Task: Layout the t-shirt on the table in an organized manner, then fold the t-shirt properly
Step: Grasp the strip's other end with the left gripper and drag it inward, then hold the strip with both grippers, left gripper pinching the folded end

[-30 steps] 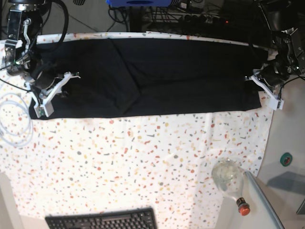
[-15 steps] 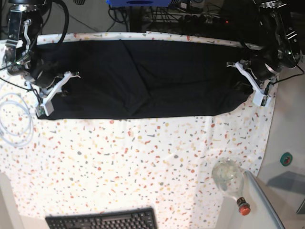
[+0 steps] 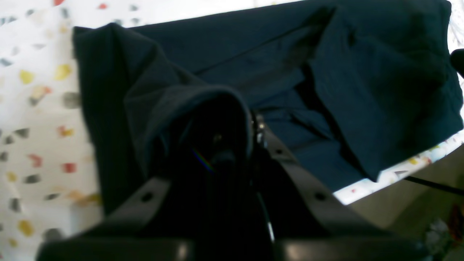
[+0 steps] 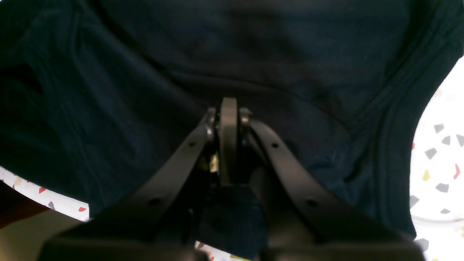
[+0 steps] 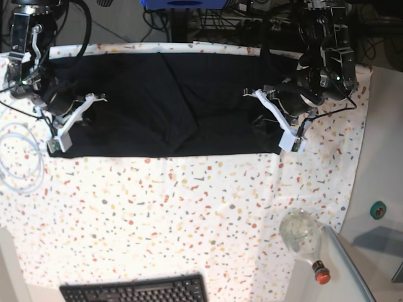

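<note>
Base view shows the t-shirt (image 5: 170,100) lying as a long black band across the far side of the table (image 5: 189,214). My left gripper (image 5: 279,119) is pinched tight on the shirt's end and holds it lifted over the rest of the cloth, part way toward the middle. In the left wrist view the cloth bunches over my jaws, so I cannot see the tips, but they are closed on the shirt. My right gripper (image 4: 228,119) is squeezed shut too, and it is raised above the other end of the shirt. I think I am in the folding step, bringing one end over. Next I should lay that end down flat and even, then let go. The only container I see is a clear bottle (image 5: 305,238) lying on its side near the table's edge; I cannot tell what is inside.
</note>
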Available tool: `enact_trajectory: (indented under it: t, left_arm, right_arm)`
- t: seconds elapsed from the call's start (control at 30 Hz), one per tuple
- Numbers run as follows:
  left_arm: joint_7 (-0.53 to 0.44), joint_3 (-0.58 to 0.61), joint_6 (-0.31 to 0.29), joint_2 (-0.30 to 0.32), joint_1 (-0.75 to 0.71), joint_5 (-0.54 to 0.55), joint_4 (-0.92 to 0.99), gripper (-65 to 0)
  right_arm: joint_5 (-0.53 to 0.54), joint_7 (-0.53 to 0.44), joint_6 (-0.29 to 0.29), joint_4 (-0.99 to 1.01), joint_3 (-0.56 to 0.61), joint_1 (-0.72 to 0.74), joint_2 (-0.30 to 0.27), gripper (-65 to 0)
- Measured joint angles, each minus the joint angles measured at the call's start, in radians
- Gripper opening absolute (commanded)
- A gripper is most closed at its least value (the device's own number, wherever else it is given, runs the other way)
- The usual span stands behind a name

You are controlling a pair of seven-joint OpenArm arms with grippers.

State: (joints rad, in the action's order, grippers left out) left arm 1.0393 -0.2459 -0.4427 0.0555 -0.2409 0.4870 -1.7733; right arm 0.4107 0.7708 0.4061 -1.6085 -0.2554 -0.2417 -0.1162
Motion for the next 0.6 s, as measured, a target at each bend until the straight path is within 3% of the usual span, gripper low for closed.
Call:
enact_trajectory:
  t: [0.23, 0.6]
  left_arm:
    - [-0.006, 0.018, 0.002, -0.063, 0.077, 0.004, 0.100, -65.0]
    - [-0.006, 0.096, 0.002, -0.072, 0.088, -0.008, 0.140, -65.0]
  right_arm:
    - [0.000, -0.001, 0.000, 0.000, 0.000, 0.000, 0.000, -65.0]
    - [0.000, 0.000, 0.000, 0.000, 0.000, -0.006, 0.000, -65.0]
